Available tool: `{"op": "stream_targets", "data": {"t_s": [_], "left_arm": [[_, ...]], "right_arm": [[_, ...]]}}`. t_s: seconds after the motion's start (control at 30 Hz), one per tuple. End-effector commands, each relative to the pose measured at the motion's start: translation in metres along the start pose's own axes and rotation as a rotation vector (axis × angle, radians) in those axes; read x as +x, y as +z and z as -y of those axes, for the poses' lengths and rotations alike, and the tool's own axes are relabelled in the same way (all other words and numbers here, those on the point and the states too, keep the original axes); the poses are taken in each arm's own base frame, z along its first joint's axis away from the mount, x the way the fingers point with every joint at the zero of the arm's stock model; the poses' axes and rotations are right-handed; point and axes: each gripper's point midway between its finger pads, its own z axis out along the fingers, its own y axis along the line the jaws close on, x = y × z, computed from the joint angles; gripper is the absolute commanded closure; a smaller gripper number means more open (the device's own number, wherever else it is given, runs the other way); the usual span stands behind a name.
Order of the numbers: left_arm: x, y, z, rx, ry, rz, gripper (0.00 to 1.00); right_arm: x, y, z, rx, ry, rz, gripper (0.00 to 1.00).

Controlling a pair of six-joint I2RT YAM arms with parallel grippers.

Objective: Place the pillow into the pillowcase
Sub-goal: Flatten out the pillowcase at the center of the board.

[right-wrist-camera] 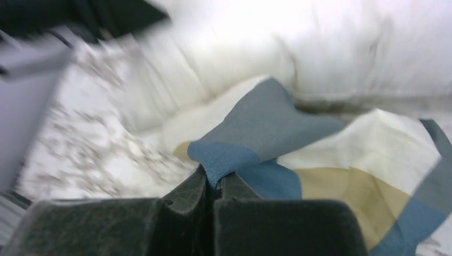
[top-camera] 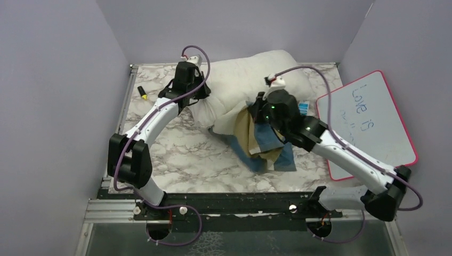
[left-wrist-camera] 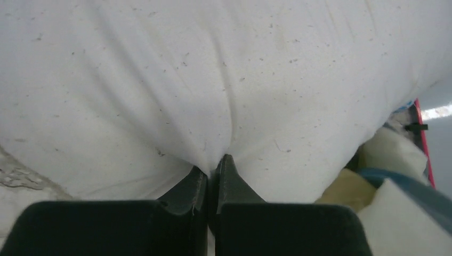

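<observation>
The pillow (top-camera: 250, 80) at the back of the table (top-camera: 186, 154) is pinched by the closed left fingers (left-wrist-camera: 230, 184) and the pillowcase (top-camera: 264, 144) by the closed right fingers (right-wrist-camera: 187, 193), so the pillowcase is best pulled slowly over it.

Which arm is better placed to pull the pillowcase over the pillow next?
Right, probably. The right gripper is pinched shut on a blue edge of the pillowcase, which is bunched against the pillow. The left gripper is shut on pillow fabric, so it suits anchoring.
</observation>
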Motion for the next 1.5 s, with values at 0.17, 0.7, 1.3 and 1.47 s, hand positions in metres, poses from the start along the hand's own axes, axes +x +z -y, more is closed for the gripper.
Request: {"op": "stream_targets", "data": {"t_s": [0.17, 0.7, 1.3, 1.47], "left_arm": [[0.055, -0.04, 0.131, 0.412, -0.094, -0.11, 1.0], [-0.066, -0.225, 0.035, -0.047, -0.065, 0.533, 0.2], [-0.009, -0.221, 0.096, 0.428, 0.07, 0.497, 0.07], [-0.008, -0.186, 0.102, 0.431, 0.07, 0.472, 0.06]], "right_arm": [[-0.203, -0.158, -0.024, -0.256, 0.228, 0.711, 0.99], [-0.232, -0.103, -0.088, -0.408, 0.297, 0.684, 0.99], [-0.206, -0.029, -0.165, -0.624, 0.247, 0.464, 0.99], [-0.188, -0.027, -0.177, -0.696, 0.259, 0.4, 0.99]]}}
